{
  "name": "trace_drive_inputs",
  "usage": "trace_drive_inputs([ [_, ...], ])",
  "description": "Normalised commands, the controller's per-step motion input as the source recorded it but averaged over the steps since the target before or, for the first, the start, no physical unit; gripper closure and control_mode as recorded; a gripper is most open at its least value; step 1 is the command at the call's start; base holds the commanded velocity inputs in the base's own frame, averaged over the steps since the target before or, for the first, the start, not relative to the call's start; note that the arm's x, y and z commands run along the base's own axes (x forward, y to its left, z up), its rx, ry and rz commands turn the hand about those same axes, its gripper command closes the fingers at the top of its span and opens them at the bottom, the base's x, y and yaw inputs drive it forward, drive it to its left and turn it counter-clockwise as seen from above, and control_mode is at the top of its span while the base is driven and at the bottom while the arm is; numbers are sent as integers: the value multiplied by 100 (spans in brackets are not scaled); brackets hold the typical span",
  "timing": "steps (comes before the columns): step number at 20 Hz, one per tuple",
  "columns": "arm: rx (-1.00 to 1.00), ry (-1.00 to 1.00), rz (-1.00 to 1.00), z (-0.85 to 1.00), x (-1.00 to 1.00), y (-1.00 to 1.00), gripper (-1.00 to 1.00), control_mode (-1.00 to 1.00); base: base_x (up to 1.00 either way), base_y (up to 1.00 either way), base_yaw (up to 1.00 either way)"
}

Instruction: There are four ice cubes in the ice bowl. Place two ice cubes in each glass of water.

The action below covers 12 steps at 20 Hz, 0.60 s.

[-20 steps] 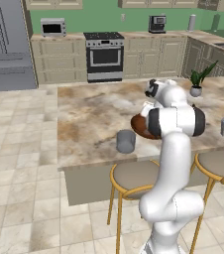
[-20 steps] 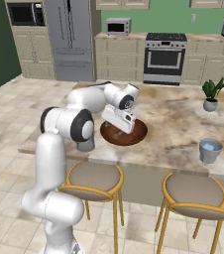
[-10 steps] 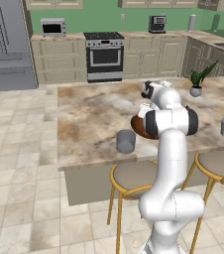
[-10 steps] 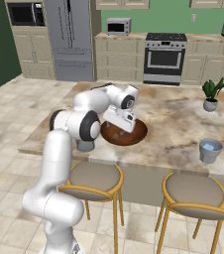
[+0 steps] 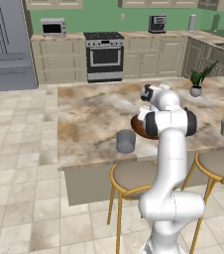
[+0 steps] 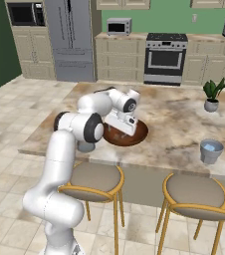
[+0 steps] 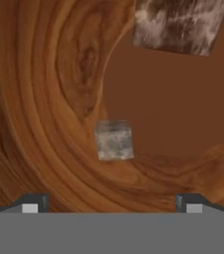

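The ice bowl [image 6: 138,137] is a wide reddish-brown wooden bowl on the marble island, also seen at its left rim [image 5: 136,124] behind my arm. My gripper [image 6: 120,130] points down into it, open. In the hand view the gripper [image 7: 111,206] hangs just above the bowl's grained floor [image 7: 44,99], fingertips [image 7: 29,205] wide apart with nothing between them. One ice cube [image 7: 114,140] lies just ahead between the fingers, another ice cube [image 7: 178,24] at the top edge. One glass of water [image 5: 126,141] stands left of the bowl, the other glass [image 6: 211,151] far right.
A potted plant [image 6: 211,97] stands at the island's far right corner. Two round stools [image 6: 92,177] [image 6: 196,193] are tucked under the near edge. Cabinets and a stove [image 6: 164,62] line the back wall across open floor.
The hand has come down from above the bowl into it; the elbow has shifted a little. Bowl and glasses have not moved.
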Motion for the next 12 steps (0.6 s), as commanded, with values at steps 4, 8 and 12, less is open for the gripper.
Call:
trace_drive_inputs([
  [4,0,0,0,-16,6,0,-100,-100,0,0,0],
  [8,-2,0,0,-10,18,0,-100,-100,0,0,0],
  [12,-3,0,0,-16,19,3,-100,-100,0,0,0],
])
